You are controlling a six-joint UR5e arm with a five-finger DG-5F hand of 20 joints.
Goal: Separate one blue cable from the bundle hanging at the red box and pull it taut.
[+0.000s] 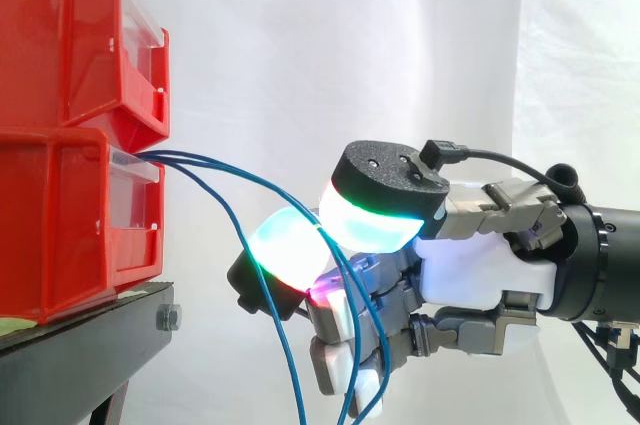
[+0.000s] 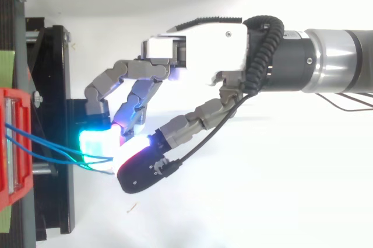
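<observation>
Three thin blue cables point(image 1: 215, 170) come out of the front of the lower red bin point(image 1: 60, 225) and sag to the right and down. My hand point(image 1: 480, 270) reaches in from the right with its fingers curled. Two of the cables run between a cyan-glowing finger pad point(image 1: 285, 245) and the broad thumb pad point(image 1: 375, 220), which close on them, then hang down past the palm. The third cable drops in front of the finger pad, left of the pinch. From above, the cables point(image 2: 46, 146) converge from the bin into the glowing pads of the hand point(image 2: 198, 55).
A second red bin point(image 1: 70, 35) is stacked on the lower one. Both sit on a black stand point(image 1: 80, 345) at the left, before a white curtain. Open space lies below the hand.
</observation>
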